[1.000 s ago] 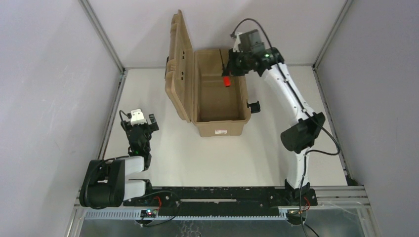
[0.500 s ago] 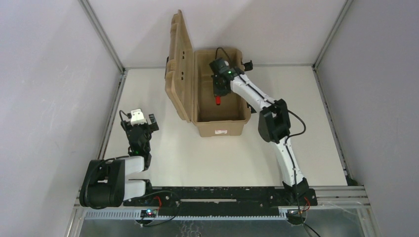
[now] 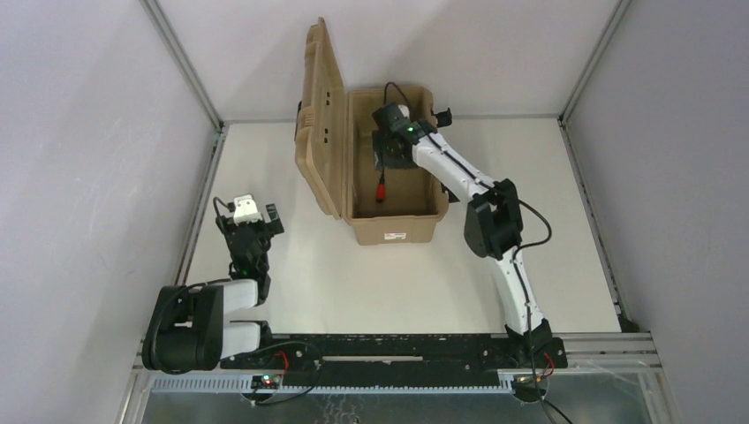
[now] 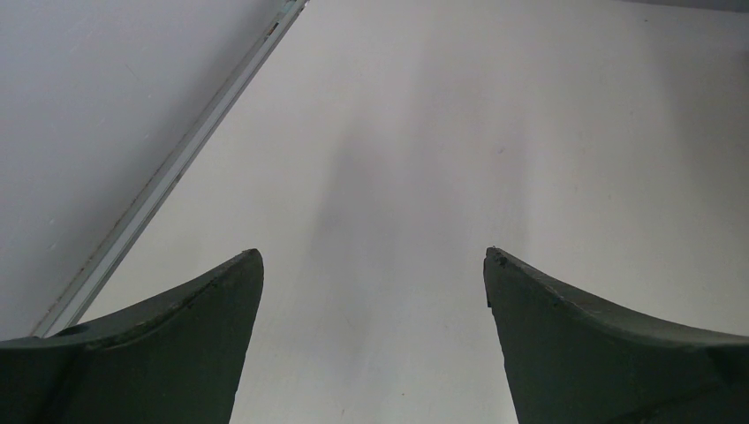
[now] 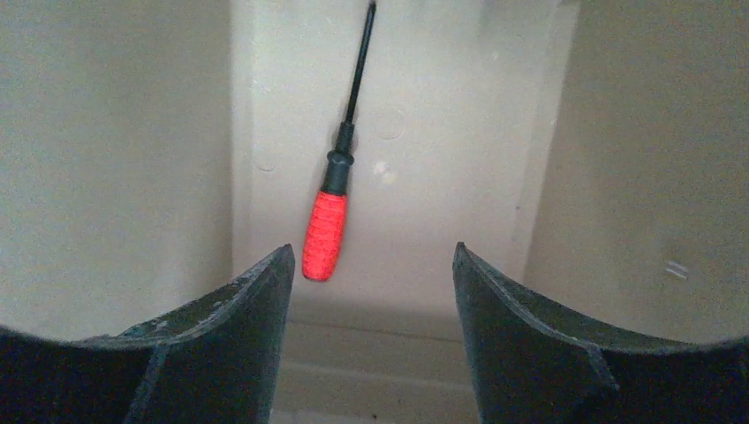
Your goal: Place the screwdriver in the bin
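The matte white surface [image 3: 397,283] carries one boxy tan plastic bin [image 3: 419,228], its lid swung up; its white-and-red label [image 3: 395,236] is too small to read. Of two claws, the right claw [image 5: 371,250] hangs inside it, spread wide and holding nothing, and the left claw [image 4: 372,256] gapes wide above the surface. One screwdriver [image 5: 325,234], with a textured red handle and thin dark shaft, lies on the bin's floor.

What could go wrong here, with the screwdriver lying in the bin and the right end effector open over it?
The right end effector hangs between the walls of the bin, so a careless withdrawal could catch a wall or the upright lid. It is open close above the screwdriver; a dip might knock it.
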{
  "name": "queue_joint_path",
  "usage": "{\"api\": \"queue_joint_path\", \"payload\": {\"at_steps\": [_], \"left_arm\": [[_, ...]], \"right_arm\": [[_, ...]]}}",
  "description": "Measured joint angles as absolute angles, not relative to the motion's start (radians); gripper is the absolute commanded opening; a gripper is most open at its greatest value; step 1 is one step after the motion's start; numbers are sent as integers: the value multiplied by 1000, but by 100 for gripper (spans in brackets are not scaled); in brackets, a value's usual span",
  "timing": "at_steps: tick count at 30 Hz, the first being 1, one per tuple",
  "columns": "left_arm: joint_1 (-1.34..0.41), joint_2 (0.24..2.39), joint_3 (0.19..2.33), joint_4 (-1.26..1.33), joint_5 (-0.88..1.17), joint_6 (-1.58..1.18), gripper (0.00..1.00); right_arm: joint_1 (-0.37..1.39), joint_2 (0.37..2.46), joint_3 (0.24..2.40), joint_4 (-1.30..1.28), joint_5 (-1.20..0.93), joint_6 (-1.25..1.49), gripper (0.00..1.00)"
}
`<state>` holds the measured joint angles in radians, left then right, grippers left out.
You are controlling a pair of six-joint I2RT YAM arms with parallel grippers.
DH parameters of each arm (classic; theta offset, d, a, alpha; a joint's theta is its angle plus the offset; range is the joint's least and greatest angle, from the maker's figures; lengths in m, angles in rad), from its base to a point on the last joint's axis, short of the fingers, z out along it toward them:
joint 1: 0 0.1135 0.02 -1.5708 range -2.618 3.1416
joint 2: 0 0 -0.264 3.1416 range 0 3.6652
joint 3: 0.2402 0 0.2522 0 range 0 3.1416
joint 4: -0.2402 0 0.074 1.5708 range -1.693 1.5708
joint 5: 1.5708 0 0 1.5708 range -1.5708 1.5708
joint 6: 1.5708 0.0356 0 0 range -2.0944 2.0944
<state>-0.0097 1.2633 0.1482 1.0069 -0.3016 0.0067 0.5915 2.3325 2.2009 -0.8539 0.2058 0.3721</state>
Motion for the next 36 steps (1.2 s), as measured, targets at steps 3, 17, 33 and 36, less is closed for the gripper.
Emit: {"api": "queue_joint_path", "payload": {"at_steps": [3, 17, 33, 36], "left_arm": [[-10, 1263, 148, 1007, -302, 7, 100], [-10, 1263, 148, 1007, -302, 7, 100], [-10, 1263, 148, 1007, -302, 7, 100], [-10, 1263, 148, 1007, -302, 7, 100]], "right_arm": [[591, 2244, 2202, -854, 220, 338, 81], [398, 1789, 1992, -751, 268, 127, 100], [-6, 1723, 1723, -640, 128, 64, 100], [-13, 1708, 1713, -623, 121, 61, 100]]}}
